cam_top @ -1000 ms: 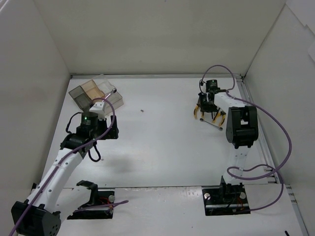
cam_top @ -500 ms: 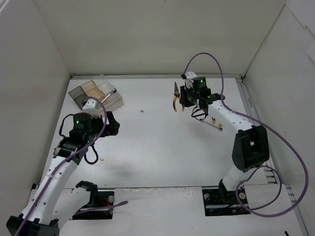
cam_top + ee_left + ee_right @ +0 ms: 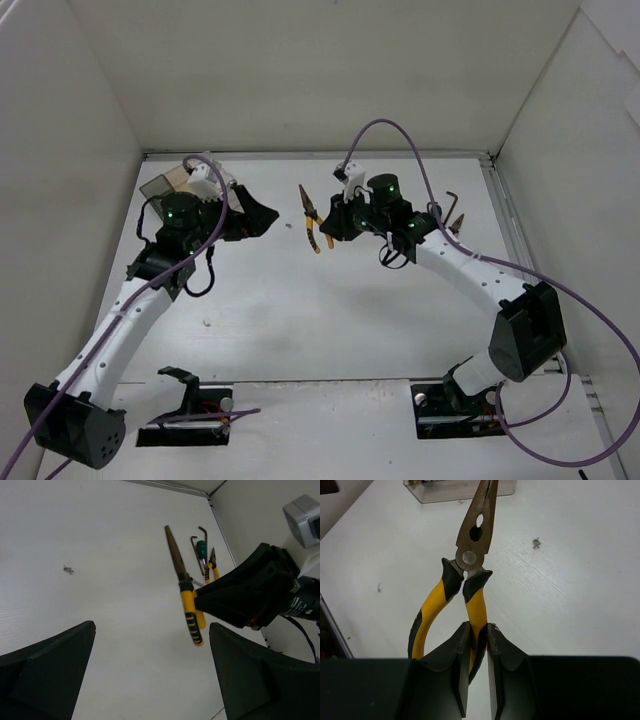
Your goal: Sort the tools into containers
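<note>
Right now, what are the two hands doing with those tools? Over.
Right hand shut on yellow pliers, held in the air. Left hand open, empty, by the tray. Left arm hangs over the tray, possibly in the way.

The pliers point(image 3: 469, 560) have yellow handles with black stripes; the screwdriver point(image 3: 201, 547) handle is green.
</note>
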You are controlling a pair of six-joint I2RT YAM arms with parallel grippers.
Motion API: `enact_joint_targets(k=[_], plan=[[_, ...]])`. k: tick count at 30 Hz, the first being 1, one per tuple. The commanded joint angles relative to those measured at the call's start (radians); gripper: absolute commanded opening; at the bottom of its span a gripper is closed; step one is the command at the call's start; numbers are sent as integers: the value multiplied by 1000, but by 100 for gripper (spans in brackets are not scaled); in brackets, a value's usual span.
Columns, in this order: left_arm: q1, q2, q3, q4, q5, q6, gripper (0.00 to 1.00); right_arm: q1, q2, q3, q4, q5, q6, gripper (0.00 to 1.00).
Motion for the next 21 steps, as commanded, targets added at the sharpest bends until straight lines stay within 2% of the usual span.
enact_joint_targets(k=[1, 8, 13, 21], plan=[[-57, 52, 100, 132, 28, -57, 92, 39, -84, 8, 164, -63, 37, 0], [-123, 128, 138, 120, -61, -98, 86, 94, -116, -10, 191, -70, 47, 0], [-154, 181, 168, 120, -93, -117, 78, 116, -130, -24, 191, -63, 38, 0], [-176, 210, 191, 122, -118, -124, 57, 150, -150, -47, 191, -32, 33, 0]])
